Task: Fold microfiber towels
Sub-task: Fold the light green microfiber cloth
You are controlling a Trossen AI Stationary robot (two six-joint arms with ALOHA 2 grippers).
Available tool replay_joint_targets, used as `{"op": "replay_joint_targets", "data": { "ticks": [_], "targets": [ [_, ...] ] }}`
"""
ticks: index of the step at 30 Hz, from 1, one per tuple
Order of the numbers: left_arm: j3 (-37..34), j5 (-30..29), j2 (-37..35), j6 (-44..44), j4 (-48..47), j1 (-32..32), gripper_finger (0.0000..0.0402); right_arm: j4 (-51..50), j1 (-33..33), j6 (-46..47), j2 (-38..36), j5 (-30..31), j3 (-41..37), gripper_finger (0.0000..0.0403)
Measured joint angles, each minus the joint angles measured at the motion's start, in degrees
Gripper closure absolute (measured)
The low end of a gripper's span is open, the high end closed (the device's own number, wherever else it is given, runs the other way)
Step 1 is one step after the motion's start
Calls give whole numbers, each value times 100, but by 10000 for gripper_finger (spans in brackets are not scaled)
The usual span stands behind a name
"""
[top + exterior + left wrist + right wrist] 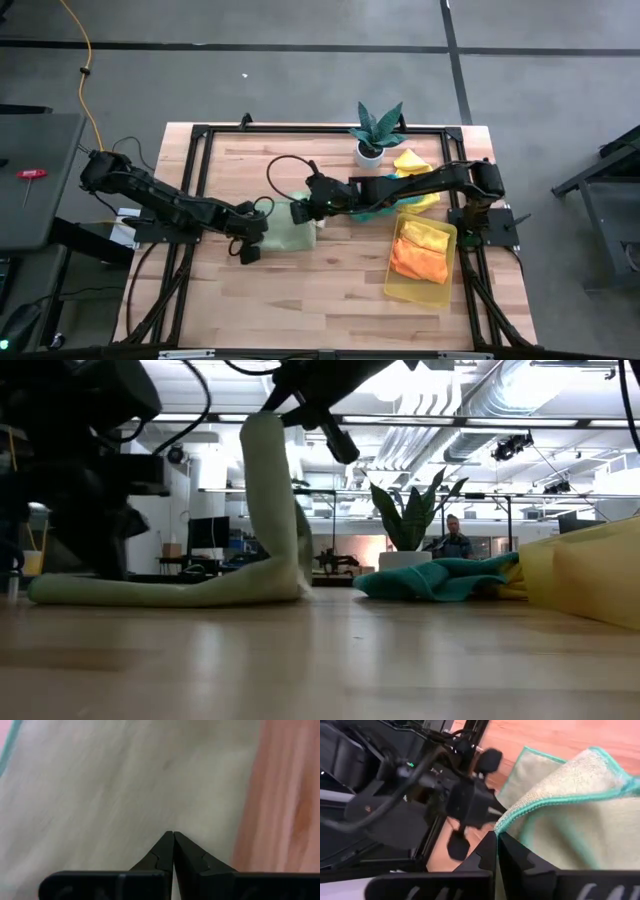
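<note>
- Fingers of my right gripper [496, 837] were clamped on the pale green towel [288, 228] at its teal-trimmed edge, holding that edge up above the table [300, 290].
- My left gripper [173, 840] was shut and empty over the towel's opposite side, low at the tabletop.
- Between both, the cloth lay mid-table.

A light wooden table [300, 290] in a black frame stands on a grey concrete floor [300, 80] crossed by dark seams, with a yellow cable [88, 70] trailing at one side. Beyond the table, an open workshop hall stretches back under white ceiling ducts [470, 400] and strip lights, where a seated person [455, 540] works among desks and monitors [205, 532].
</note>
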Motion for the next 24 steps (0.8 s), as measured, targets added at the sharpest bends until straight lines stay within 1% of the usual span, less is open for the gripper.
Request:
{"op": "replay_joint_targets", "data": {
  "ticks": [4, 8, 12, 13, 17, 19, 24],
  "targets": [
    [6, -34, 368, 5, 544, -35, 402, -15, 2, 30, -3, 18, -37, 403],
    [188, -62, 348, 41, 390, -28, 402, 72, 2, 149, 104, 32, -38, 403],
    [517, -21, -204, 146, -373, -74, 402, 265, 1, 190, 303, 87, -56, 403],
    [586, -3, -377, 142, -625, -89, 402, 472, -14, 198, 354, 125, -54, 403],
    [912, 254, -1105, -67, -1398, -193, 402, 752, -33, 188, 457, 237, -44, 403],
    [1045, 284, -1505, -244, -1795, -319, 402, 685, -63, 162, 480, 270, -49, 403],
    [1316, 298, -2261, -557, -1996, -629, 402, 930, -101, 147, 623, 290, -45, 403]
  ]
}}
